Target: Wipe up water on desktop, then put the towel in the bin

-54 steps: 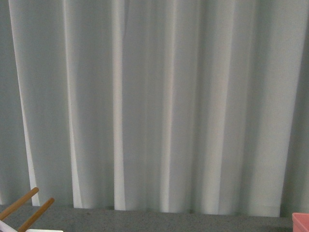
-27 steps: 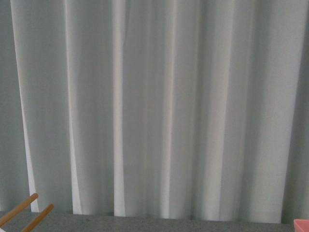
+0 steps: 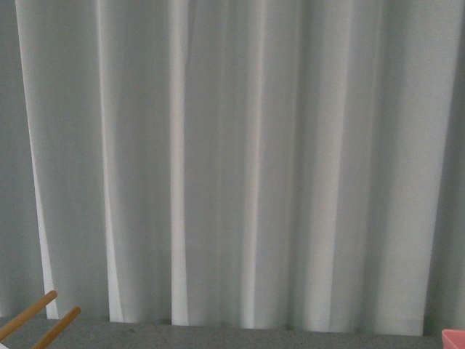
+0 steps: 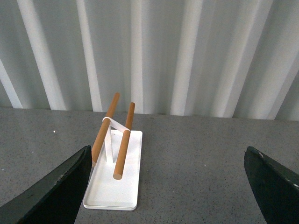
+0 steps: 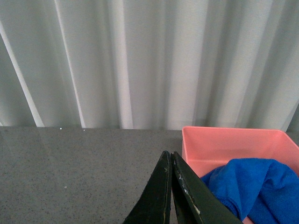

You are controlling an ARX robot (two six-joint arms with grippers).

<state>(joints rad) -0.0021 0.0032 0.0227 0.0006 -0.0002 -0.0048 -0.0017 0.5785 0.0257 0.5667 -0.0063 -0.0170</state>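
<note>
In the right wrist view the blue towel (image 5: 254,186) lies bunched inside the salmon-pink bin (image 5: 219,142). My right gripper (image 5: 170,158) is shut and empty, its fingers pressed together beside the bin's near wall. In the left wrist view my left gripper (image 4: 168,179) is open wide and empty above the dark grey desktop (image 4: 191,163). A corner of the bin (image 3: 454,338) and a strip of desktop (image 3: 232,338) show at the bottom of the front view. Neither arm shows there.
A white tray (image 4: 114,186) with two wooden rods (image 4: 124,147) stands on the desktop by my left gripper; its rod tips (image 3: 33,323) show in the front view. A pale pleated curtain (image 3: 232,160) hangs behind the table.
The front view has tilted up a little since two seconds ago: the tray's white edge has dropped out of sight and less desktop and bin show. Nothing else has moved except my right gripper.
</note>
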